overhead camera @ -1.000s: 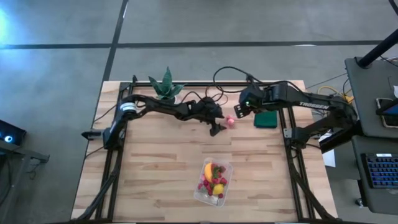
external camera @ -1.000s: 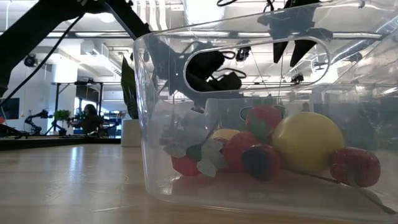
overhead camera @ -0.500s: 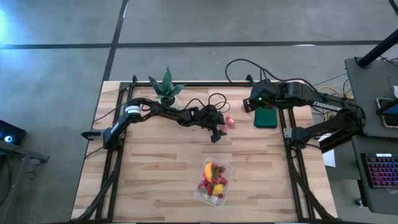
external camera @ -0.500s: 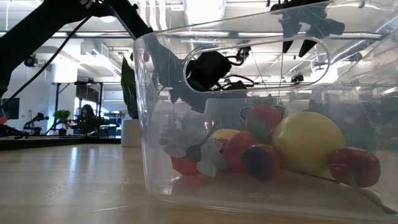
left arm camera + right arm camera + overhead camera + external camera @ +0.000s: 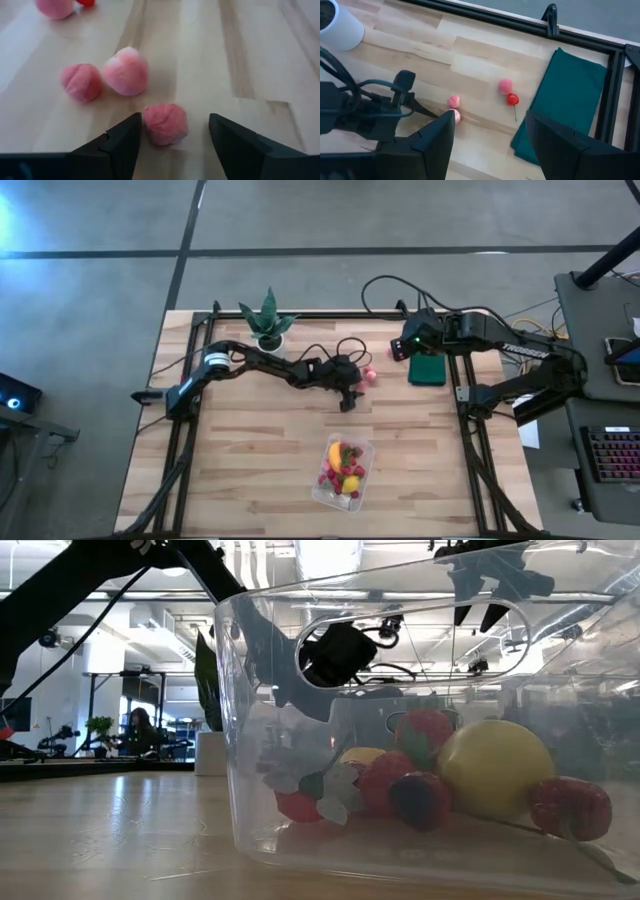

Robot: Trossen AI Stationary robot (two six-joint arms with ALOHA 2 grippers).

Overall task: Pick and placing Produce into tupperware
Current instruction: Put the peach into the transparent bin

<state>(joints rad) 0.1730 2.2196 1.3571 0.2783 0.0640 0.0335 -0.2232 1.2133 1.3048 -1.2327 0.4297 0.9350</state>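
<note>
Berry [image 5: 165,124] between open left gripper [image 5: 172,137] fingers

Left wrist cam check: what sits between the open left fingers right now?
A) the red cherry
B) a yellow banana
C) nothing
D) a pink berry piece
D: the left gripper is open around a pink berry piece lying on the table, not yet clamped.

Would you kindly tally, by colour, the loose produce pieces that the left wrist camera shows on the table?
Pink pieces: 4
Red pieces: 1
Total: 5
</note>
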